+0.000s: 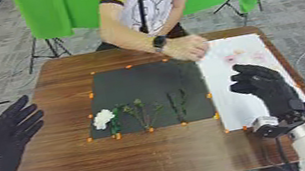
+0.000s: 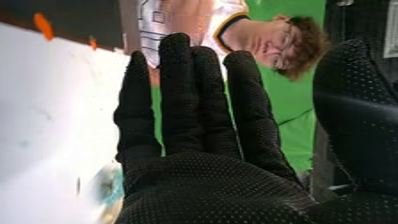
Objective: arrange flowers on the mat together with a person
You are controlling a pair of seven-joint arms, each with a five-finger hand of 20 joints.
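Observation:
The right hand is over the white sheet, right of the dark mat. In the right wrist view, that hand has straight fingers and holds nothing. Left of the mat, the left hand is open above the wood. Along the mat's near part lie a white flower with green leaves, thin green sprigs and dark stems. Faint pink flowers rest on the sheet's far part. A person's hand is over the border between mat and sheet; whether it holds anything is unclear.
Small orange markers line the edges of mat and sheet. The brown table surrounds them. The person sits at its far edge, before a green cloth. A blurred pale-blue thing is beside the right hand.

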